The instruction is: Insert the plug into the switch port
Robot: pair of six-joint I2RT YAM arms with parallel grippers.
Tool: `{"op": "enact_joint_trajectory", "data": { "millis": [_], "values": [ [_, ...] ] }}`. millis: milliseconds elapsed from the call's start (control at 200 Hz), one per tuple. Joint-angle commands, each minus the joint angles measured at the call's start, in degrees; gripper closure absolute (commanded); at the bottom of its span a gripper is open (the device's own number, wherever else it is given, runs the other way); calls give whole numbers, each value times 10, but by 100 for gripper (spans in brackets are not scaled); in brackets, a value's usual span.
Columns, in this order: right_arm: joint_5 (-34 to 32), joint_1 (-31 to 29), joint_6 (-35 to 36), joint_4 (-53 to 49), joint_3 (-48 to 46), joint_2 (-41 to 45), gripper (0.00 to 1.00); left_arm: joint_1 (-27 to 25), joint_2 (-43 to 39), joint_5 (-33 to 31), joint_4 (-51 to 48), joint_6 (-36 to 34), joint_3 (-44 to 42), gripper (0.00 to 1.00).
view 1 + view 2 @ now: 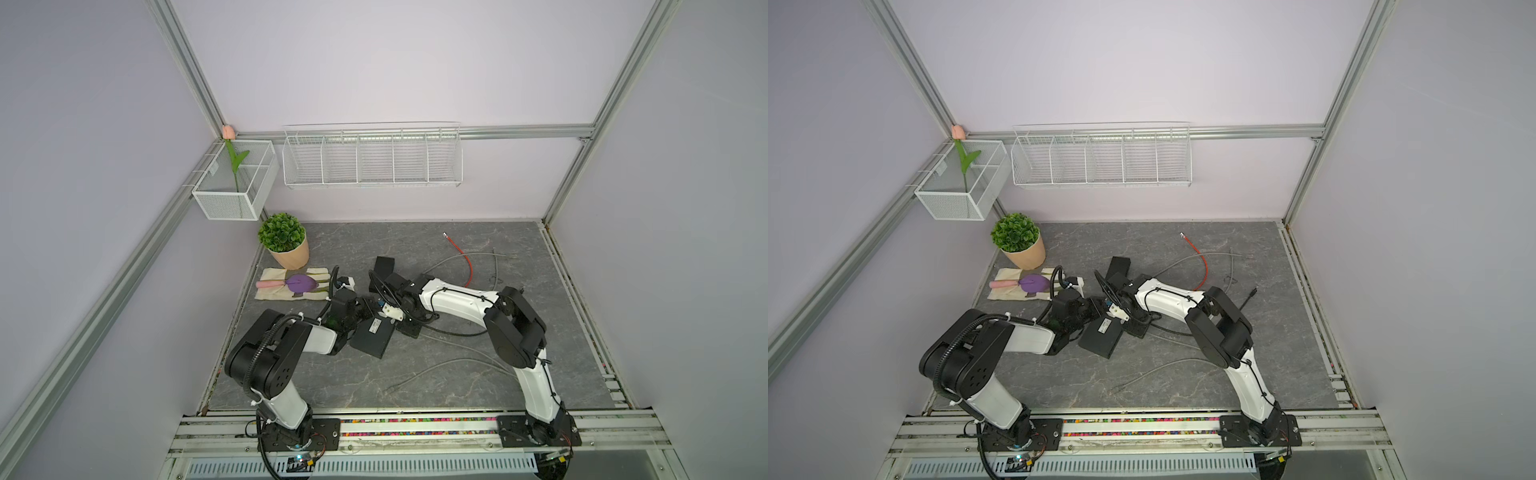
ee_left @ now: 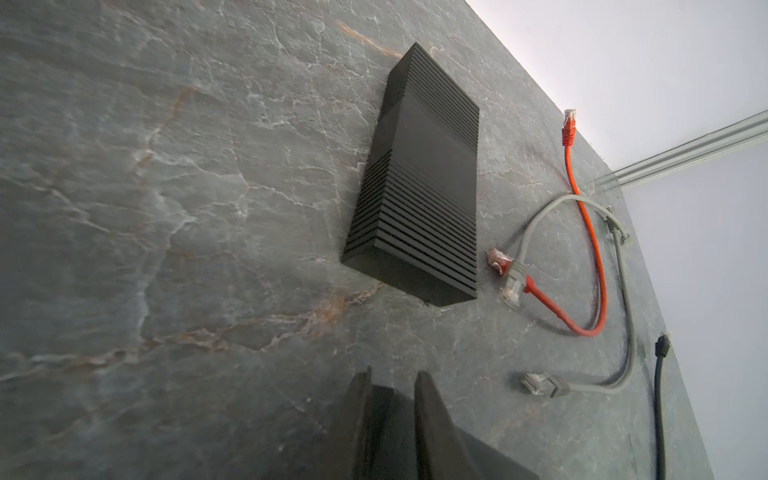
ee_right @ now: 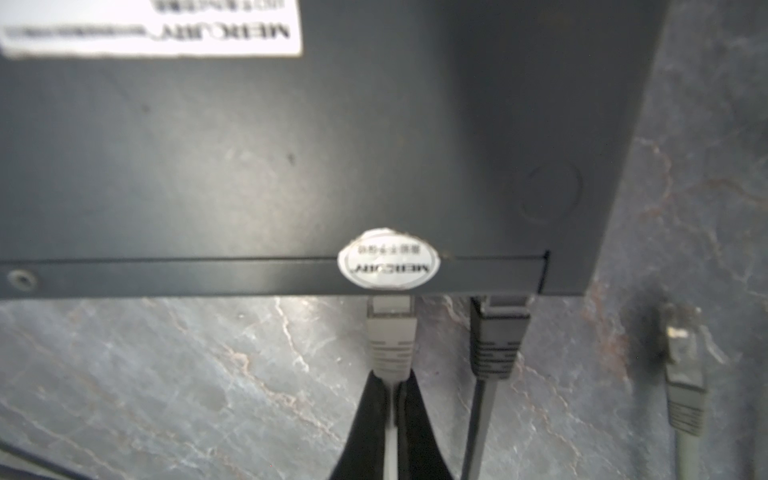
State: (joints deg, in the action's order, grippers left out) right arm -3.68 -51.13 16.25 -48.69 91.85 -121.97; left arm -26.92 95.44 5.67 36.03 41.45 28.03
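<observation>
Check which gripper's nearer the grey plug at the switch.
Right. Right gripper pinches the grey cable behind the grey plug; left gripper grips the switch, clear of it.

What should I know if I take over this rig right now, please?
Right gripper: shut on the cable of the gray plug, just behind its boot.
Left gripper: appears clamped on an edge of the switch, bracing it.
Things: the gray plug's tip is at a port in the switch's edge, beside a black plug. A loose dark plug lies on the table.
Done: plug grasped and lined up at the port.
Left: push it home, check seating (hidden under the edge), release.
</observation>
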Motion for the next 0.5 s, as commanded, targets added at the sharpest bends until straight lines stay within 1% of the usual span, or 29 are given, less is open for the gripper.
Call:
{"op": "enact_joint_trajectory", "data": {
  "millis": [0,75,185,245,330,425,495],
  "values": [
    [52,-22,-3,248,39,15,93,-54,-6,140,-110,5,3,79],
    [36,-20,1,246,24,23,93,-47,-19,136,-128,-2,9,79],
    [18,-19,5,241,10,35,88,-27,-35,137,-155,-12,20,79],
    [13,-18,6,241,4,41,82,-15,-48,137,-174,-18,29,78],
    [11,-17,8,240,2,47,74,4,-76,132,-208,-28,43,73],
    [9,-16,13,225,9,50,68,20,-122,115,-270,-50,68,69],
    [8,-16,16,213,11,54,64,32,-160,99,-316,-66,84,68]
  ]
}}
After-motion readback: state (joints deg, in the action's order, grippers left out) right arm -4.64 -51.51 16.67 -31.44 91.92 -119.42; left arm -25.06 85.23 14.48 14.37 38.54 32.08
